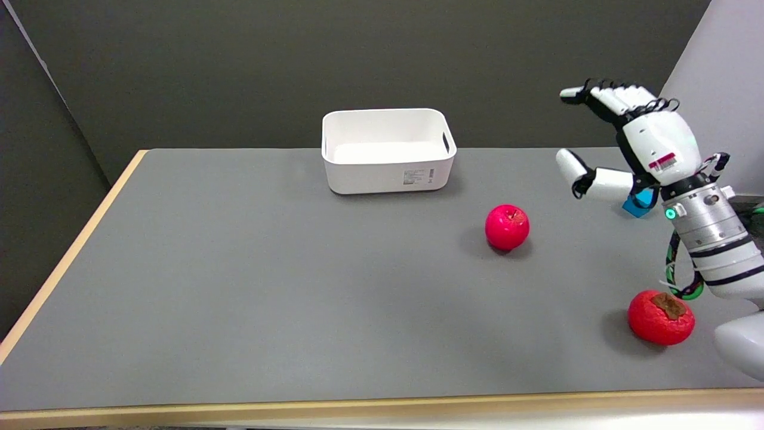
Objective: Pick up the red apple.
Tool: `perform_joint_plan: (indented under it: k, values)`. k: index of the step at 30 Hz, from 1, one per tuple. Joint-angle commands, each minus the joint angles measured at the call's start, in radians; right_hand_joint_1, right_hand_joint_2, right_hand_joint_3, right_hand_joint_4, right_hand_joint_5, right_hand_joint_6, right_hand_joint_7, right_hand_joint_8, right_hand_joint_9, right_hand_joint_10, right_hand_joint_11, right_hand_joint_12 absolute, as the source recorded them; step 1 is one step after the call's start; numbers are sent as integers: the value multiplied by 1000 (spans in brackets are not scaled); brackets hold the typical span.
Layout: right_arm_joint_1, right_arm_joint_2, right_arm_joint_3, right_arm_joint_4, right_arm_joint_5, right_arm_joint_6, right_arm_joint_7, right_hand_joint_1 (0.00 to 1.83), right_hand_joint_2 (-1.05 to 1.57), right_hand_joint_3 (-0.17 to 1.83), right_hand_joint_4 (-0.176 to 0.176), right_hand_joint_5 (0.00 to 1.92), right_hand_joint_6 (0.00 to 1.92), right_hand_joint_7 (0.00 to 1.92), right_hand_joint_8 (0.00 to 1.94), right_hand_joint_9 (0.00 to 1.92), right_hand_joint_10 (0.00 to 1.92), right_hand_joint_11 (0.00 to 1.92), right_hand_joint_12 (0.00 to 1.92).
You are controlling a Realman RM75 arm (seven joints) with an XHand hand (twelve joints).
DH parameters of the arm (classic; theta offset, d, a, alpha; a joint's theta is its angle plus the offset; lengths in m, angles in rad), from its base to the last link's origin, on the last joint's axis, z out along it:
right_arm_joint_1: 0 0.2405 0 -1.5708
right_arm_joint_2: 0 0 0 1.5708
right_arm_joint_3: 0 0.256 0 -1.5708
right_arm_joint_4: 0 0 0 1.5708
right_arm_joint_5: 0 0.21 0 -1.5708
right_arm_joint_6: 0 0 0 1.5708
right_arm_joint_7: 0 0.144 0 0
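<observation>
Nearest, at about five o'clock on the grey table [250, 298]: a red-orange persimmon [660, 317], dried brown calyx facing up, resting on the mat beside the white forearm of the right arm, apparently not touching it.

Further in, at about three o'clock from the table's centre: the red apple [507, 227], upright, stem dimple on top, small shadow beneath, sitting on the surface with bare grey all round. Untouched, well apart from the persimmon and from the bin.

Beyond and to the right of the apple, at roughly two o'clock from it: the right hand [630, 143], raised in the air above the table's right edge, palm turned toward the table's centre. Fingers [615, 98] stretched out together toward nine o'clock, thumb [576, 167] held low and wide apart from them, nothing between. Clearly apart from the apple, higher and further right.

Just behind the wrist: a small blue cube [634, 206], mostly hidden by the hand, so possibly resting on the table, though hard to confirm.

Farthest, at twelve o'clock near the back edge: a white plastic bin [388, 173], rectangular with rounded corners, handle slots in the short walls, a printed label on the front wall, interior looking empty.
</observation>
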Motion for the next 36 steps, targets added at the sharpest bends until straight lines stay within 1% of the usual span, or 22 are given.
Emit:
perform_joint_plan:
  k: [1, 3, 8, 11, 14, 16, 17, 18, 19, 23, 34, 35, 36]
  values:
    - [-58, 28, -37, 36, -107, -243, 109, 230, 640, 981, 155, 281, 607, 388, 462, 344, 754, 285, 1348]
    - [-1, 28, -92, 6, -132, -268, 115, 258, 667, 900, 149, 283, 574, 395, 407, 323, 755, 261, 1349]
    - [201, 36, -268, -77, -184, -308, 117, 256, 666, 899, 145, 276, 557, 384, 394, 312, 741, 250, 1334]
    - [277, 30, -327, -123, -183, -312, 117, 255, 665, 900, 143, 271, 548, 376, 385, 309, 737, 247, 1330]
    - [301, 16, -330, -166, -197, -346, 111, 255, 665, 901, 142, 265, 536, 371, 381, 306, 734, 244, 1326]
    - [301, 6, -339, -163, -186, -358, 117, 256, 665, 901, 141, 264, 533, 369, 379, 306, 733, 242, 1323]
    - [293, -3, -355, -133, -165, -354, 127, 256, 666, 901, 142, 262, 530, 367, 378, 305, 731, 241, 1321]
    - [255, -25, -407, -11, -86, -332, 166, 256, 667, 902, 142, 261, 528, 364, 376, 304, 730, 240, 1319]
    - [317, -26, -350, -202, -186, -380, 117, 256, 667, 902, 142, 260, 527, 363, 375, 304, 728, 240, 1318]
    - [332, -59, -357, -241, -186, -407, 117, 255, 671, 905, 143, 256, 523, 358, 373, 301, 720, 235, 1307]
    - [335, -81, -385, -284, -178, -447, 117, 265, 675, 906, 142, 255, 522, 349, 366, 294, 707, 227, 1293]
    - [321, -91, -404, -240, -149, -436, 131, 265, 675, 906, 142, 255, 522, 348, 365, 293, 706, 226, 1291]
    - [288, -108, -447, -130, -81, -412, 163, 265, 676, 906, 142, 255, 522, 347, 364, 292, 706, 225, 1291]
